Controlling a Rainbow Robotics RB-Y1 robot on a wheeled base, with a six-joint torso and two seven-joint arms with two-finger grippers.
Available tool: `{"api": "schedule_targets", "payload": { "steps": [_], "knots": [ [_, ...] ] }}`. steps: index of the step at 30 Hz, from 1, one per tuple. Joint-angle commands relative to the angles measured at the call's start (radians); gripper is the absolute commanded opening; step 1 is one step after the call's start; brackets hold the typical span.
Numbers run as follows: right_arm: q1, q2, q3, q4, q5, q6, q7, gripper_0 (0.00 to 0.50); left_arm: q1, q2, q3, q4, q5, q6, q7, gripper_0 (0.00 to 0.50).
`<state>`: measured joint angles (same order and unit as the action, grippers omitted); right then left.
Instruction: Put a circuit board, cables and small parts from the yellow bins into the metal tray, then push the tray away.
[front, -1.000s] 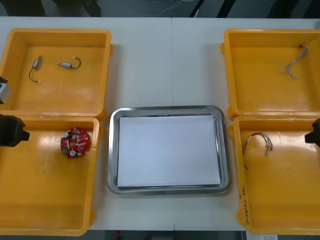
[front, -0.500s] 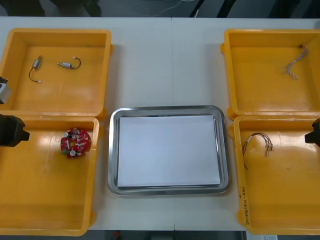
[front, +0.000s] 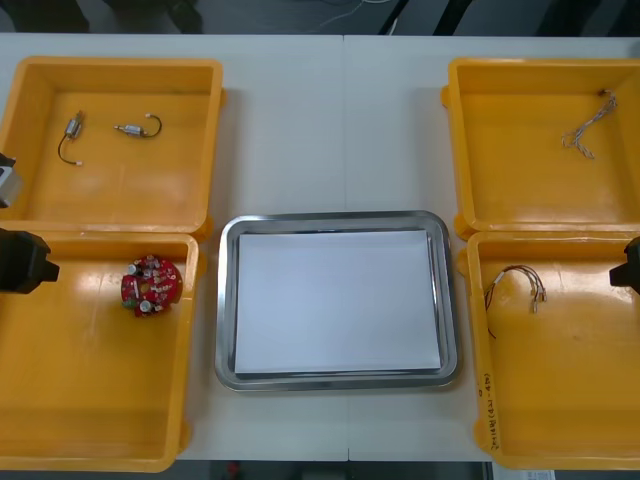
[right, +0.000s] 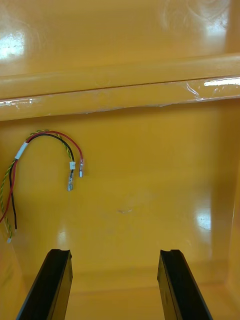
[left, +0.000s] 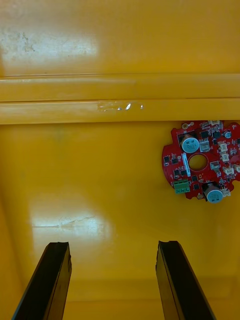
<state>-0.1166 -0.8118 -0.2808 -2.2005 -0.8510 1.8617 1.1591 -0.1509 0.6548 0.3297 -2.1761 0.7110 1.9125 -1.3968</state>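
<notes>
L claw (left: 112, 245): fingers wide apart, nothing btwn them, nothing held. It hangs over the outer side of the near L yellow bin (front: 60, 400). The round red circuit board (left: 176, 165) lies flat on that bin's floor, ahead of the fingertips and off to one side, past the line of one finger, not btwn the two. It's clear of the claw, close to the wall shared w/ the far L bin (front: 120, 200), toward the tray side.

R claw (right: 115, 252): also wide open, empty, over the outer side of the near R bin (front: 570, 400). The red, yellow & black cable (right: 50, 132) lies on that bin's floor, looped, ahead of the claw and out beyond one finger, well apart from it, on the bin's tray side.

Far L bin holds two small metal parts (front: 73, 127) w/ short black leads. Far R bin (front: 530, 190) has a thin twisted cable (front: 580, 135) near its outer far corner.

Metal tray (front: 228, 300), white inside, sits on the worktop (front: 330, 130) btwn the bins, nothing in it.
</notes>
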Motion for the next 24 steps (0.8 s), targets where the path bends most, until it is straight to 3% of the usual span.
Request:
{"api": "schedule_targets", "payload": {
  "steps": [1,24],
  "knots": [
    [-0.021,0.005,-0.024,-0.025,-0.006,0.005,0.019,0.5,-0.001,-0.003,0.011,-0.034,0.007,0.007,-0.088,0.5],
    [-0.021,0.005,-0.024,-0.025,-0.006,0.005,0.019,0.5,-0.001,-0.003,0.011,-0.034,0.007,0.007,-0.088,0.5]
  ]
}}
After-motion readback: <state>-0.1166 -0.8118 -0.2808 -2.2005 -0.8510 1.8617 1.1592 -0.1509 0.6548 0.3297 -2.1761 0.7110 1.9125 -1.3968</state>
